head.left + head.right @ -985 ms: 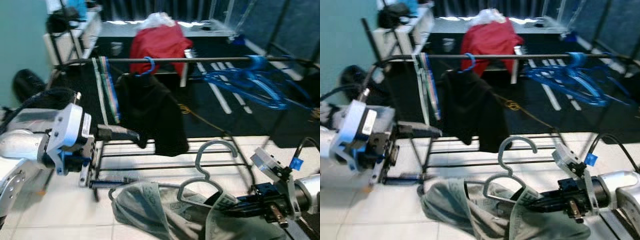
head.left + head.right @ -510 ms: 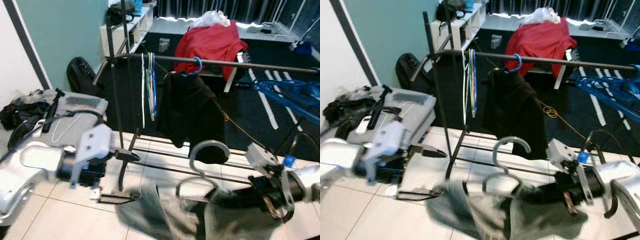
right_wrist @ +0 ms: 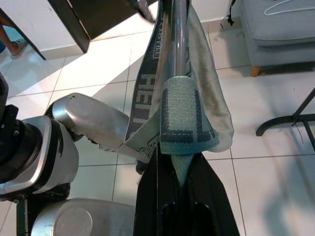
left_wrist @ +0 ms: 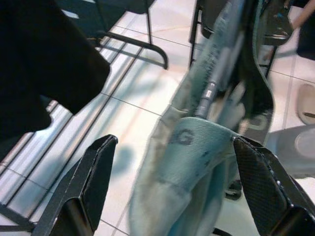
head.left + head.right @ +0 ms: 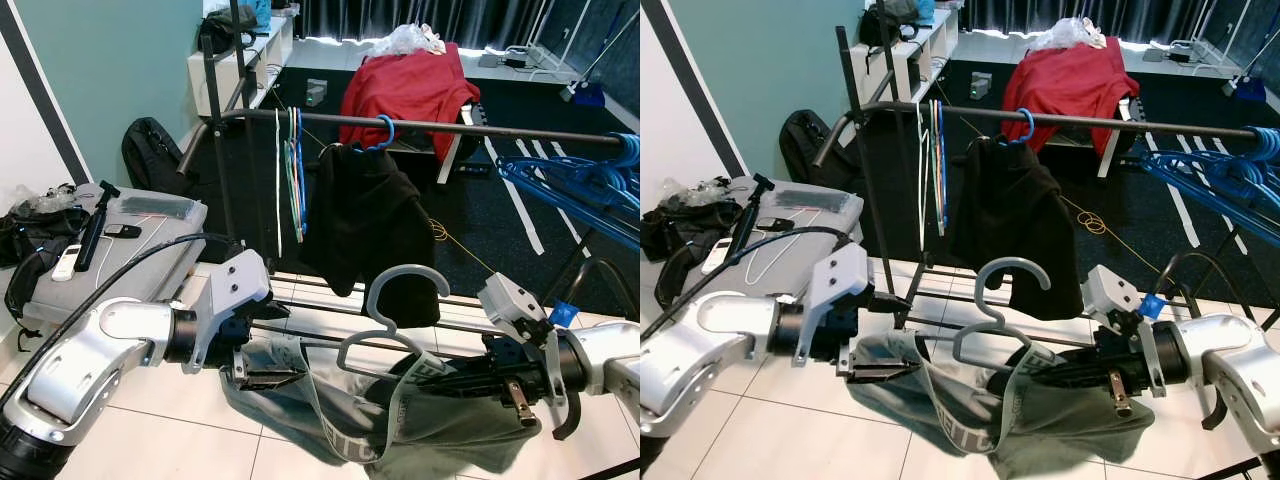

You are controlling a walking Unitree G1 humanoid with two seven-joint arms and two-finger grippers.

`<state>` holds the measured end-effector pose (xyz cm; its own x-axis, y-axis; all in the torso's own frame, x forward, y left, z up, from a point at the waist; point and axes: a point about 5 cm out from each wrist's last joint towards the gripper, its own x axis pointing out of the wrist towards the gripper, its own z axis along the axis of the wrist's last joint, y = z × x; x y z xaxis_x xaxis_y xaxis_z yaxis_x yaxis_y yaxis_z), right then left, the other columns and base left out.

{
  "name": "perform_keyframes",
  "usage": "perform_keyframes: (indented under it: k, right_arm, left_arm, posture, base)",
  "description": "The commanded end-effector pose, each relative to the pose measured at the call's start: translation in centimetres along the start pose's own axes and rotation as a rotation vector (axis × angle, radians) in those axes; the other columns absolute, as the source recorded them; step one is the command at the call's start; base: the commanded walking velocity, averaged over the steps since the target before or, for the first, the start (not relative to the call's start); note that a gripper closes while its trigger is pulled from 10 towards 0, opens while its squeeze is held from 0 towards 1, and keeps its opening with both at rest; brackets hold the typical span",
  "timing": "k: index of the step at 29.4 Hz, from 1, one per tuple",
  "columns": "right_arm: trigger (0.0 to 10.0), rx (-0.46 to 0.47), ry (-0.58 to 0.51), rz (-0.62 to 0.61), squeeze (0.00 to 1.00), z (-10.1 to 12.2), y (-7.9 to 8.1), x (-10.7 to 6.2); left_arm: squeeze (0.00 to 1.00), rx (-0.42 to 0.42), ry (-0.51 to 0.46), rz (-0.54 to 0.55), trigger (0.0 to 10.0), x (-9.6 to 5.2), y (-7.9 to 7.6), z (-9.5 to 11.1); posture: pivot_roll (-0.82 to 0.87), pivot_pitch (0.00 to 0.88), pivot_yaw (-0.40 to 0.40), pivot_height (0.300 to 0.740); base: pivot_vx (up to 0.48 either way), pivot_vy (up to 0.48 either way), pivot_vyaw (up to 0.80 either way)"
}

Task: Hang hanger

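Now we want to lift the grey hanger (image 5: pixel 400 310) with the pale green clothes (image 5: pixel 330 410) on it up to the dark rail (image 5: pixel 480 127) of the rack. To do it well, we should raise it slowly and keep the hook pointing up. We should aim for the bare part of the rail, between the black top (image 5: pixel 365 225) on its blue hook and the bunch of blue hangers (image 5: pixel 580 185). The hook must go over the rail before we let go. The cloth hangs low near the white floor (image 5: pixel 150 430), so we should mind it does not catch on the bars at the foot of the rack.

Our right tool (image 5: pixel 452 378) is closed narrow. It pinches the hanger's end and the cloth folded over it, and we see this well in the right wrist view (image 3: pixel 179 162). The hanger sits low in front of the rack, well under the rail.

Our left tool (image 5: pixel 265 377) is open wide. In the left wrist view its two fingers (image 4: pixel 98 172) stand on both sides of the cloth's edge, with the cloth between them, not squeezed.
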<state>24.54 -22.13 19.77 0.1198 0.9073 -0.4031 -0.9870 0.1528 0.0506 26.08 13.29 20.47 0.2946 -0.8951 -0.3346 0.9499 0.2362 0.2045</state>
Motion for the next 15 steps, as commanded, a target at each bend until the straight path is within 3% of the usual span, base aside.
perform_keyframes:
  k: [1, 2, 3, 15]
  right_arm:
    - [10.0, -0.019, -0.015, -0.002, 0.0, 0.33, -0.04, 0.03]
    - [10.0, -0.021, -0.011, -0.013, 0.0, 0.27, -0.2, 0.0]
    - [10.0, -0.022, -0.008, -0.019, 0.0, 0.24, -0.31, -0.04]
    - [10.0, -0.033, 0.004, -0.039, 0.0, 0.32, -0.73, -0.13]
  left_arm:
    - [0.0, -0.01, 0.012, -0.018, 10.0, 0.4, -0.35, -0.25]
    - [0.0, -0.004, 0.022, -0.029, 4.2, 0.54, -0.58, -0.33]
    - [0.0, 0.001, 0.028, -0.043, 0.0, 0.61, -0.78, -0.37]
    - [0.0, 0.008, 0.051, -0.057, 0.0, 0.71, -0.78, -0.4]
  posture:
    - [-0.04, 0.067, -0.029, 0.74]
    - [-0.04, 0.067, -0.031, 0.74]
    - [-0.04, 0.067, -0.031, 0.74]
    - [-0.04, 0.054, -0.028, 0.74]
  base:
    - [0.0, 0.0, 0.0]
    - [0.0, 0.0, 0.0]
    - [0.0, 0.0, 0.0]
    - [0.0, 0.0, 0.0]
